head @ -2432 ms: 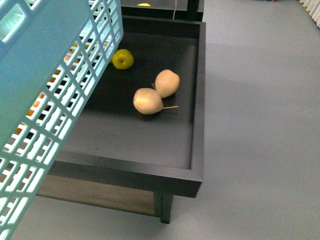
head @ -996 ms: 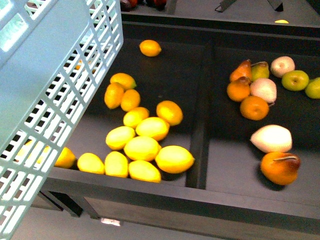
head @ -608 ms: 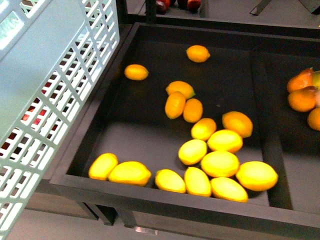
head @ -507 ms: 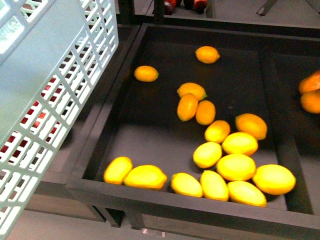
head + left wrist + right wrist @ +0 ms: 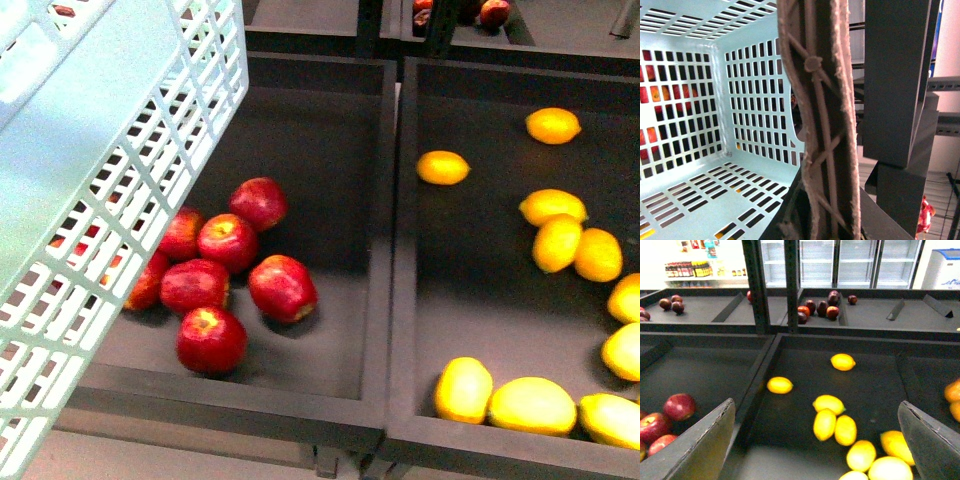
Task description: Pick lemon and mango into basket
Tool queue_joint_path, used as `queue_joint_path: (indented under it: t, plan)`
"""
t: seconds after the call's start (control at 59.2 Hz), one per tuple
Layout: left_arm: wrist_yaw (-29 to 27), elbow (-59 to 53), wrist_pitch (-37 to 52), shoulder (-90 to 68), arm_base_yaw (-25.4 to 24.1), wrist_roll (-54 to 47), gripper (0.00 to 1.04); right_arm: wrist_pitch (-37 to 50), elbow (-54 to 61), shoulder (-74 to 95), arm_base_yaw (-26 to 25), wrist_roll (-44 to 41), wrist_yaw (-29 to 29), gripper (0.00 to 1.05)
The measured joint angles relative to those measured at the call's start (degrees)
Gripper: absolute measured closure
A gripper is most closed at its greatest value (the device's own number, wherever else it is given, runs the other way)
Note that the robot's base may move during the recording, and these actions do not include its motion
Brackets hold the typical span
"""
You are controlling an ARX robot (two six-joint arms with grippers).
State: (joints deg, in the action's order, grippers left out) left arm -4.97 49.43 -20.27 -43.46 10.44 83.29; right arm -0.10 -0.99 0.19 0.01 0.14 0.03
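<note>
My left claw (image 5: 856,150) pinches the handle (image 5: 822,125) of the basket (image 5: 90,150), carrying it aloft; my right claw (image 5: 816,407), spread and empty, aims at the counter's (image 5: 390,300) lemons (image 5: 825,423).

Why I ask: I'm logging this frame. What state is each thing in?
basket: held up, tilted, empty inside.
left end effector: shut on the basket's handle.
right end effector: open, holding nothing.
lemons: lying loose, none picked.
red apples: lying loose in a cluster, untouched.
</note>
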Motion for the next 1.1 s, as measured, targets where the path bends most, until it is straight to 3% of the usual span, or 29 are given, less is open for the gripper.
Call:
queue_joint_path:
  t: [0.439, 0.692, 0.777, 0.861, 1.098]
  plan:
    - [-2.25, 0.09, 0.00, 0.15, -0.35, -0.98, 0.98, 0.02, 0.00, 0.00, -0.07, 0.00, -0.42, 0.09]
    - [0.37, 0.09, 0.00, 0.02, -0.04, -0.42, 0.98, 0.02, 0.00, 0.00, -0.07, 0.02, -0.20, 0.09]
    - [2.34, 4.70, -9.97, -3.10, 0.15, -5.09, 0.98, 0.02, 0.00, 0.00, -0.07, 0.00, -0.15, 0.09]
    - [2.05, 8.74, -14.73, -7.78, 2.47, -11.19, 0.98, 0.02, 0.00, 0.00, -0.07, 0.02, -0.07, 0.09]
    - [-2.19, 14.75, -9.51, -23.74, 9.97, -14.69, 0.98, 0.02, 0.00, 0.00, -0.07, 0.02, -0.04, 0.09]
